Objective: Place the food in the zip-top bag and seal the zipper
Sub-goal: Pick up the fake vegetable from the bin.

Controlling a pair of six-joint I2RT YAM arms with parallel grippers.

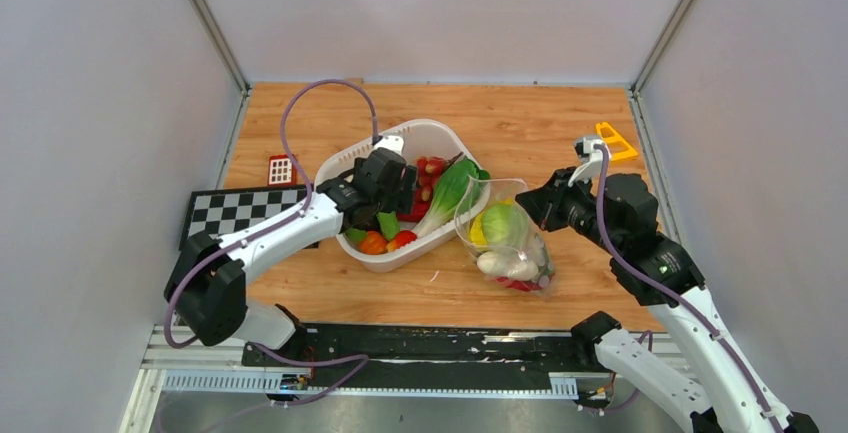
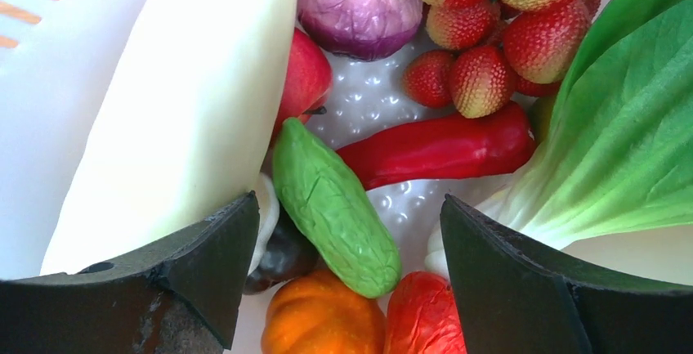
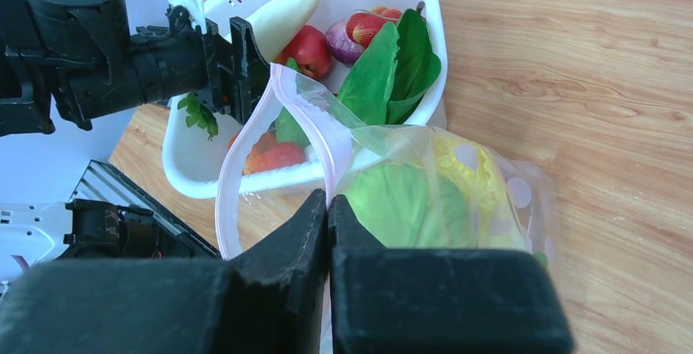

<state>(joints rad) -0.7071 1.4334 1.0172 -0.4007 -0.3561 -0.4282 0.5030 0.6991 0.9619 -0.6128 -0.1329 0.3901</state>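
Note:
The white tub (image 1: 440, 133) holds the food (image 1: 447, 193). My left gripper (image 2: 347, 207) hangs open low inside it, its fingers either side of a green cucumber (image 2: 335, 231). Around that lie a long white radish (image 2: 180, 100), a red pepper (image 2: 441, 145), a bunch of lychees, a purple onion (image 2: 355, 2), an orange pumpkin (image 2: 319, 321) and a leafy green (image 2: 629, 141). The zip-top bag (image 1: 505, 238) stands to the right of the tub with its mouth held open. My right gripper (image 3: 328, 199) is shut on its rim at the pale pink zipper (image 3: 233, 158). Green and yellow cabbage (image 3: 400, 203) sits in the bag.
A checkerboard mat (image 1: 235, 208) and a small red grid piece (image 1: 281, 169) lie left of the tub. An orange-yellow frame (image 1: 615, 140) sits at the back right. Grey walls close in three sides; a black rail (image 1: 420, 343) runs along the front edge.

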